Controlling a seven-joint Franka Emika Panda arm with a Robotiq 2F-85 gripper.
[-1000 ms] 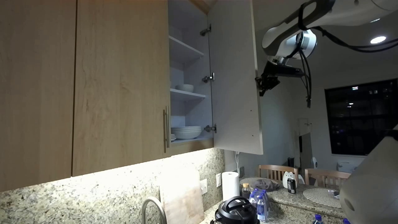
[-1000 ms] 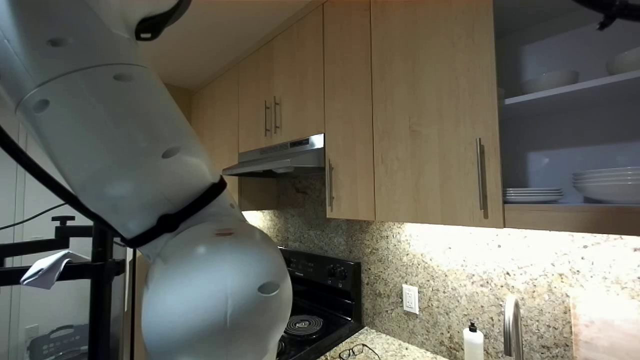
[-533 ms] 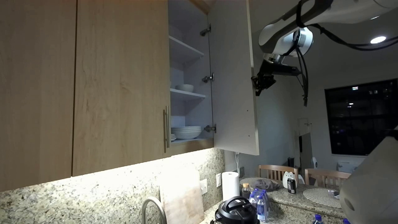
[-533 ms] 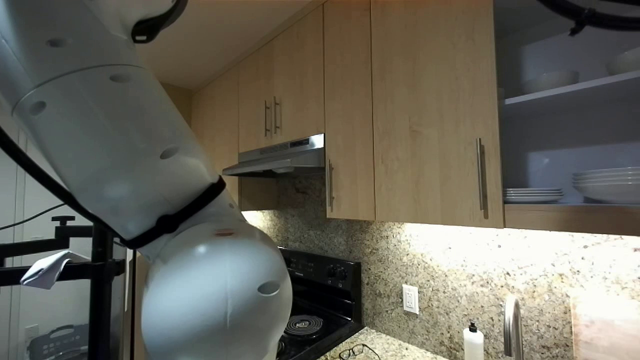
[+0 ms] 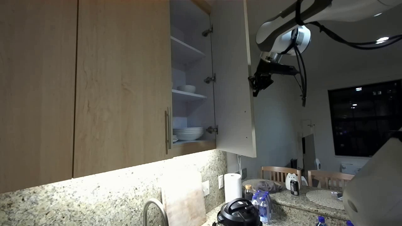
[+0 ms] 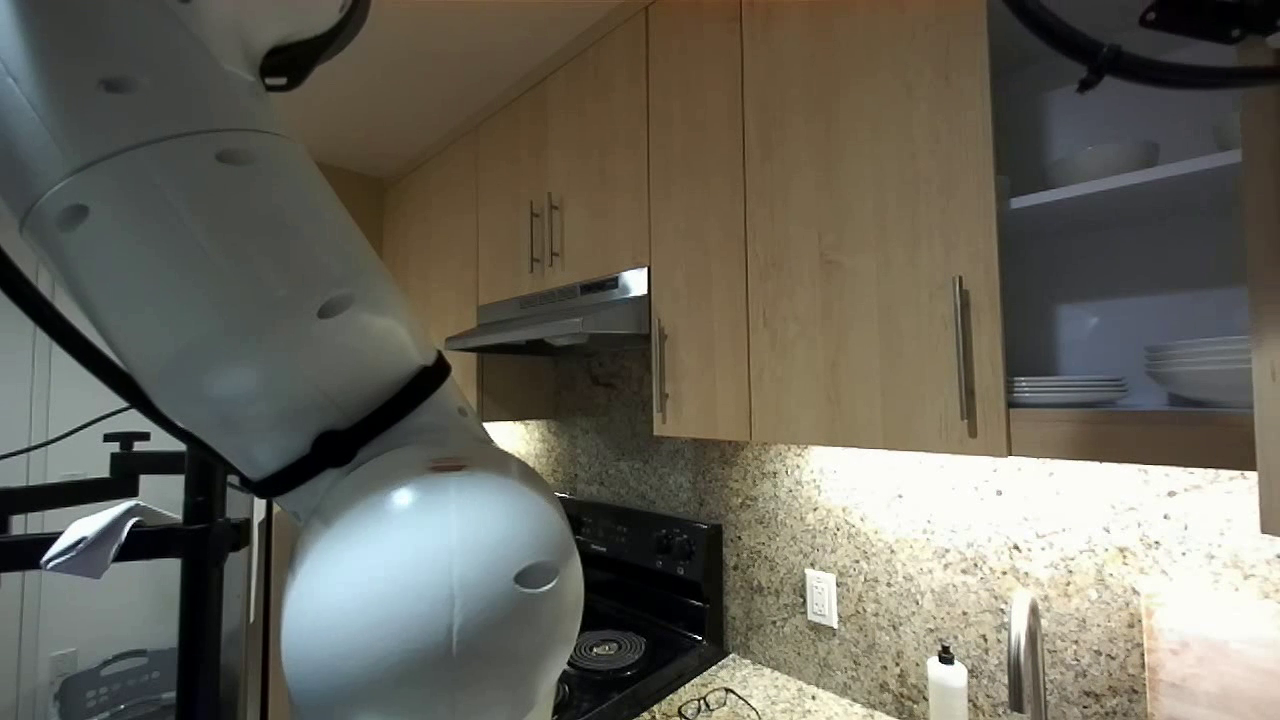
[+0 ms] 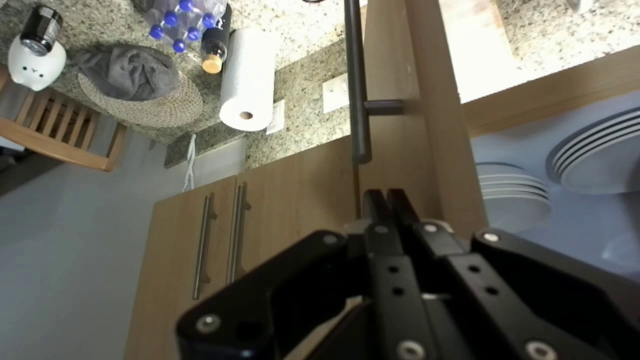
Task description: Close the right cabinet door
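The right cabinet door stands open in an exterior view, its pale inner face showing. In an exterior view a strip of its tan wood-grain side shows at the right border. In the wrist view its outer face shows steeply from the side, with a metal bar handle. My black gripper is on the outer side at the free edge, about mid-height; contact looks likely but is not clear. In the wrist view the gripper's fingertips are together with only a thin gap, holding nothing, close to the handle's end.
The wider closed door is beside the opening. Bowls and plates stand on the shelves. More handled doors are behind the open door. Below are a black cooker, paper towel roll and bottles.
The right cabinet door's free edge has swung left, toward the cabinet, and its side has come into view at an exterior view's right border. My gripper has moved left along with it.
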